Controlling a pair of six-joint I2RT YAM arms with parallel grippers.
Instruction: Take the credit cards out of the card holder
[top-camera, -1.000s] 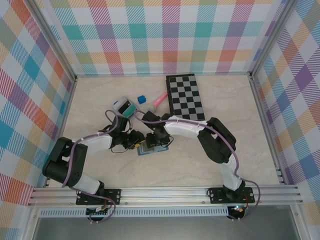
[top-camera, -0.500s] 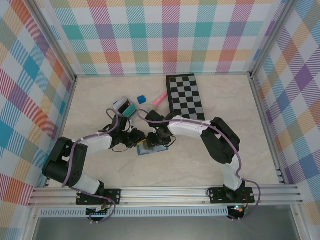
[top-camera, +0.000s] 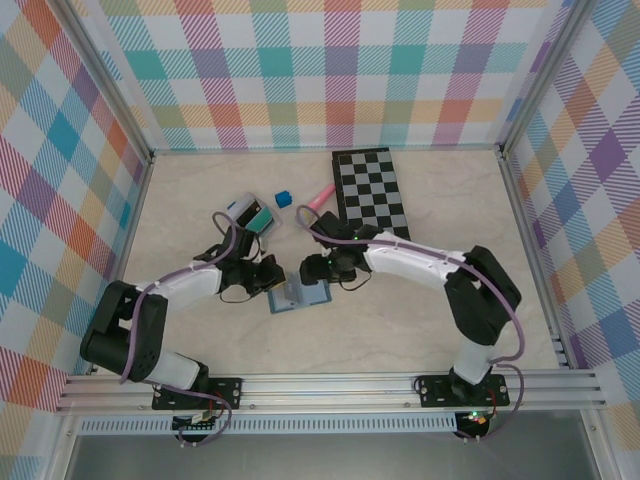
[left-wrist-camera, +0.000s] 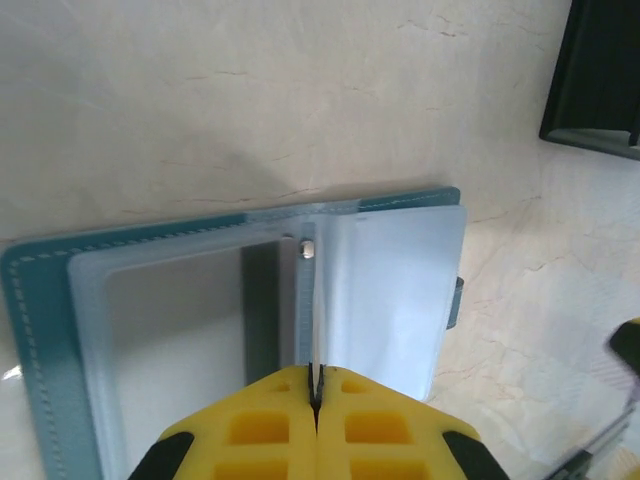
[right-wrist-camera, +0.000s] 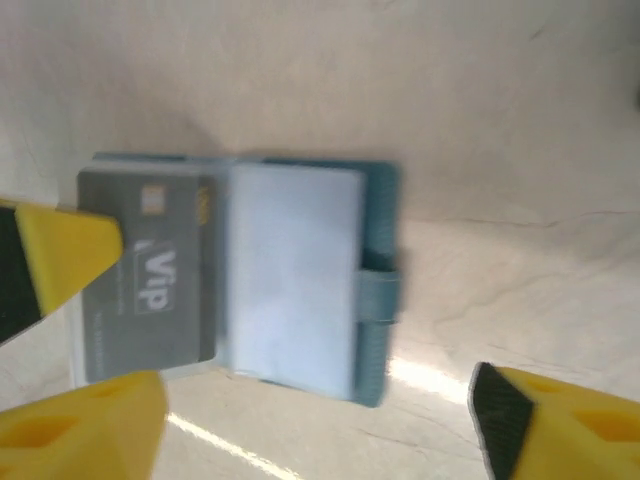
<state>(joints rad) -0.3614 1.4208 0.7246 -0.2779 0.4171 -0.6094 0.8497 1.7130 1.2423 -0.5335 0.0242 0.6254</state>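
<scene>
Left wrist: left jaws pinch one card holder (left-wrist-camera: 385, 290) leaf; right jaws gape above.

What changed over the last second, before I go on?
The left pincer closed onto a clear sleeve of the card holder. The right pincer opened and drew back off it, its elbow swinging out to the right. The card holder shifted slightly to the left; the chessboard stayed put.

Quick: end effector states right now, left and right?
Left end effector: closed, pinching a clear sleeve of the card holder.
Right end effector: open, holding nothing.
</scene>
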